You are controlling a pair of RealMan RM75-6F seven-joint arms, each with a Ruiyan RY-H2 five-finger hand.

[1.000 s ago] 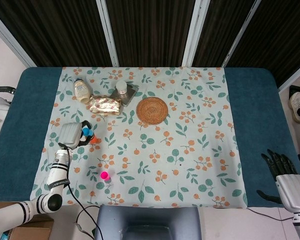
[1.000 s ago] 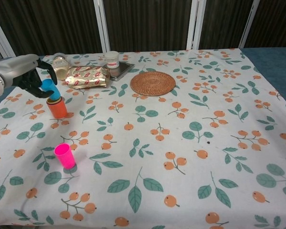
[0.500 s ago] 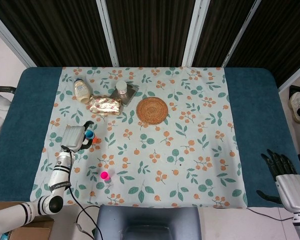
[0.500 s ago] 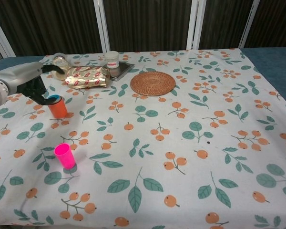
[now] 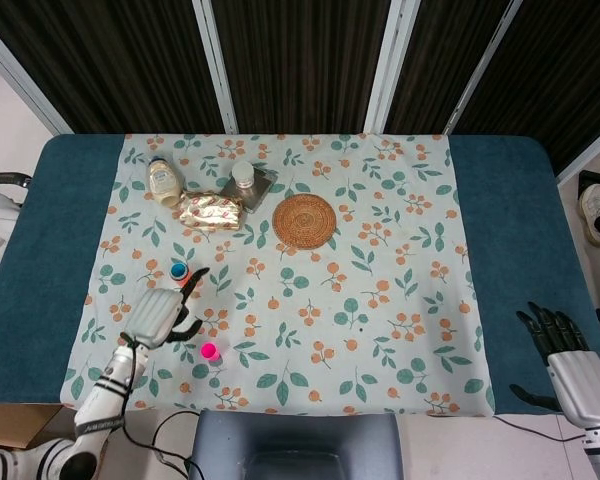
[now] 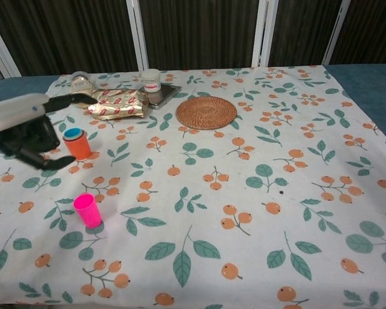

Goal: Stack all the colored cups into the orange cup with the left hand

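now the left hand (image 6: 27, 132) hovers empty, fingers spread, just beside the orange cup (image 6: 77, 147) with a blue cup (image 6: 73, 133) nested inside. pink cup (image 6: 87, 210) stands nearer, apart.

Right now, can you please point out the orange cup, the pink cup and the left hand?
orange cup (image 6: 78, 147), chest view, on its orange side wall.
pink cup (image 6: 88, 210), chest view, on its side below the rim.
left hand (image 5: 158, 318), head view, on the grey back of the hand.
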